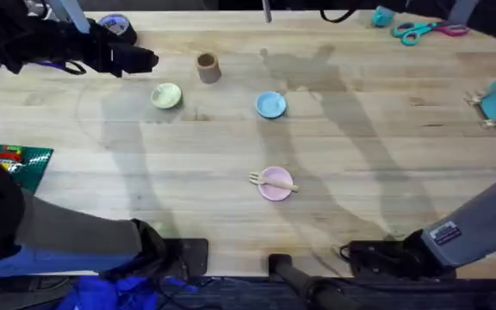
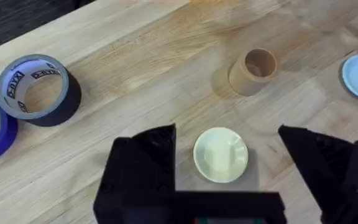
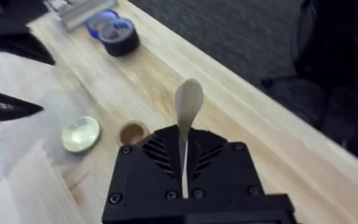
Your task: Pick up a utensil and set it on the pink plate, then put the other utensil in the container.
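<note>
**A:** Why does the fork (image 1: 271, 181) lie across the pink plate (image 1: 275, 190)?

**B:** That is the first half of the job, and by the look of it it is done. The fork rests on the plate near the front middle of the table, its tines poking over the rim toward the left arm's side.

**A:** And the spoon (image 3: 187, 112)?

**B:** The right gripper (image 3: 185, 165) has it pinched by the handle, fingers closed on it, with the bowl end sticking straight out ahead. Held that way, the rounded end leads, so I would guess it is meant to go into the cup bowl first.

**A:** Where is the cup (image 1: 208, 67)?

**B:** Upright toward the far side of the table, left of the middle, near the yellow plate (image 1: 166, 96). In the right wrist view the cup's open mouth sits just beyond the gripper, with the spoon out to the right of it.

**A:** What is the left gripper (image 2: 225, 155) doing there?

**B:** It hovers spread wide and empty, with the yellow plate showing between its fingers in its own view. The blue plate (image 1: 270, 105) sits well apart from both, and the tape roll (image 2: 37, 89) lies at the far left corner. Neither matters here.

**A:** What could go wrong?

**B:** The cup is narrow and light; a spoon let go off-centre could clip the rim and tip it.
</note>
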### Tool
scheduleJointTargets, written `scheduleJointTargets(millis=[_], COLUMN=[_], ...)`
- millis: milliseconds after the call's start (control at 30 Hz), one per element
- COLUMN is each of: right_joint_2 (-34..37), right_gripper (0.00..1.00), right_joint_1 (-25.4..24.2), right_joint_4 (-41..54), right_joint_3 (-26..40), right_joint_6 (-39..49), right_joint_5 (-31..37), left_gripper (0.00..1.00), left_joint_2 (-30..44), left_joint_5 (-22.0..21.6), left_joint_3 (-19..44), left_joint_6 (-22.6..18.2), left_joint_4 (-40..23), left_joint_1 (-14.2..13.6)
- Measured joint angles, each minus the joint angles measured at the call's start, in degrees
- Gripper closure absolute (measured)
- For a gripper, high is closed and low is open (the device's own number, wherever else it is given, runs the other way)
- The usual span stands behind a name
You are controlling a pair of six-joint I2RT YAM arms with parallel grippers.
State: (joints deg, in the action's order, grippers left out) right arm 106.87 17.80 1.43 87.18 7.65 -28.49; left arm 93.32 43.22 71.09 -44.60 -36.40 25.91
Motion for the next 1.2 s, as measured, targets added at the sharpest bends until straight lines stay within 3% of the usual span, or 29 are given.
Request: scheduleJointTargets(millis=[233,667,1200], right_joint_2=[0.0,5.4,15.0], right_gripper=[0.966,0.966,0.966], right_joint_1=[0.0,1.2,2.5], right_joint_4=[-9.3,-16.2,-42.5], right_joint_3=[0.0,0.0,-0.7], right_joint_6=[1.2,1.4,-2.0], right_joint_5=[-8.0,-13.4,-20.4], left_gripper=[0.007,0.008,0.008], left_joint_2=[0.0,0.0,0.0], left_joint_5=[0.0,0.6,5.6], left_joint_3=[0.0,0.0,0.0], left_joint_6=[0.0,0.0,-4.4], left_joint_4=[-0.2,-0.2,-0.3], left_joint_1=[0.0,0.0,0.0])
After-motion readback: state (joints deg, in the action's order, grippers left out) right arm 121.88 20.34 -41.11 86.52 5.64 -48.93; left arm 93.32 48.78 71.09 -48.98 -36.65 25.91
